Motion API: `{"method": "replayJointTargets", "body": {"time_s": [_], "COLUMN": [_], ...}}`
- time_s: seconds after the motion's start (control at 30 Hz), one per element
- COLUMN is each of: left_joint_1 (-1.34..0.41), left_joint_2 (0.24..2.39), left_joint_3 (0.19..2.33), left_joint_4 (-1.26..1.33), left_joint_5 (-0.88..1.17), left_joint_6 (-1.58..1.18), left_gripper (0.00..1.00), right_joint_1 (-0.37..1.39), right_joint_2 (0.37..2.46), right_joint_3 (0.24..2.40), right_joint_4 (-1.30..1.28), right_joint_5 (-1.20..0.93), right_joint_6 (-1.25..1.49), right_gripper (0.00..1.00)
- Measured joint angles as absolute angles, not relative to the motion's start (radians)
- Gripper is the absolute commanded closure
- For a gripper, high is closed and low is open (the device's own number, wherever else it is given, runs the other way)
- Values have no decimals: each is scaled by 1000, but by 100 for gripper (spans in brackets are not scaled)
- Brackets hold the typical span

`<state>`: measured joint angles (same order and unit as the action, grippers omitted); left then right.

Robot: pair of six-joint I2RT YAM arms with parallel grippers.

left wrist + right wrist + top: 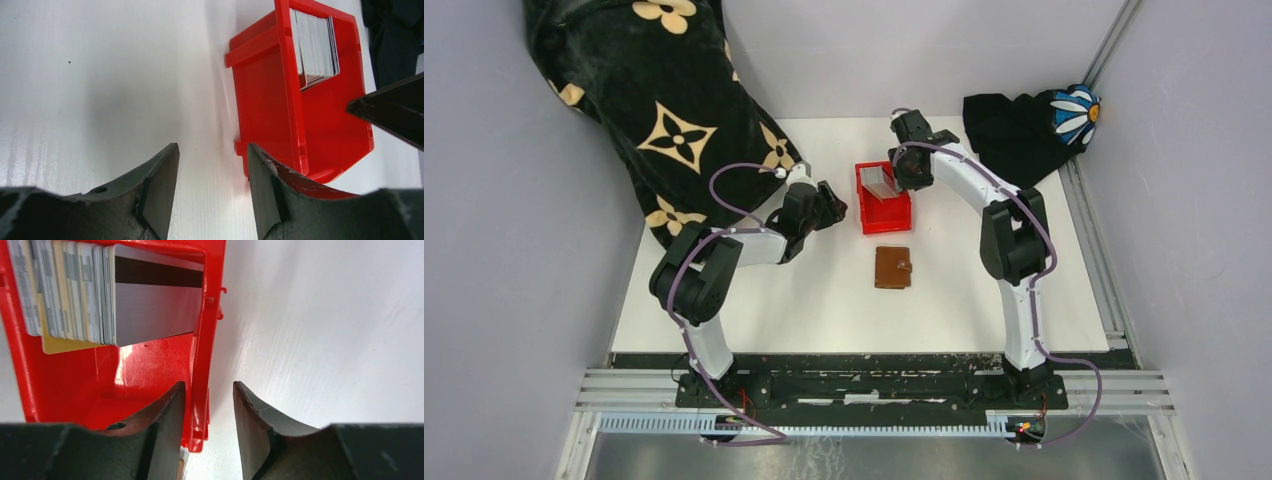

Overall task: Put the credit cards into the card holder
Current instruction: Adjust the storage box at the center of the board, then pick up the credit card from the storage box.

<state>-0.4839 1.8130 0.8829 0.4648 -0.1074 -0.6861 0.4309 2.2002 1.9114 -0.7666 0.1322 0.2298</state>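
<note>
Both left gripper (212, 190) and right gripper (209, 425) jaws apart, empty; pickup step: you must pinch one of the credit cards (150, 305) in red bin (150, 380).

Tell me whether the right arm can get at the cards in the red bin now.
Probably yes. The right gripper hangs open over one wall of the red bin, and the credit cards stand on edge just beyond, nothing covering them. The left gripper sits outside the bin.
</note>
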Motion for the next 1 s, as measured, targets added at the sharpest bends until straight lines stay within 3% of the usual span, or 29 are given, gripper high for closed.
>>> {"method": "replayJointTargets", "body": {"time_s": [0.3,0.53,0.6,0.63,0.7,0.73,0.77,0.8,0.9,1.0], "left_joint_1": [-484,-484,-484,-482,-468,-457,-435,-416,-341,-297], "left_joint_2": [1799,1704,1685,1681,1681,1681,1683,1688,1722,1742], "left_joint_3": [879,817,804,802,801,801,801,801,775,723], "left_joint_4": [451,513,546,561,603,612,629,645,762,820], "left_joint_5": [-131,-153,-173,-181,-168,-150,-117,-91,16,66], "left_joint_6": [-686,-680,-680,-683,-704,-714,-733,-747,-786,-816], "left_gripper": [37,31,39,49,71,78,79,75,38,17], "right_joint_1": [450,531,535,533,527,525,521,518,516,517], "right_joint_2": [2070,1792,1724,1711,1715,1728,1748,1773,1845,1890], "right_joint_3": [1883,1522,1416,1396,1409,1432,1470,1512,1602,1635], "right_joint_4": [-706,-293,-132,-91,-39,-35,-38,-40,-54,-97], "right_joint_5": [208,330,340,341,332,322,308,285,216,186], "right_joint_6": [195,134,133,133,135,138,137,135,140,153], "right_gripper": [47,34,32,28,11,6,4,3,3,7]}}
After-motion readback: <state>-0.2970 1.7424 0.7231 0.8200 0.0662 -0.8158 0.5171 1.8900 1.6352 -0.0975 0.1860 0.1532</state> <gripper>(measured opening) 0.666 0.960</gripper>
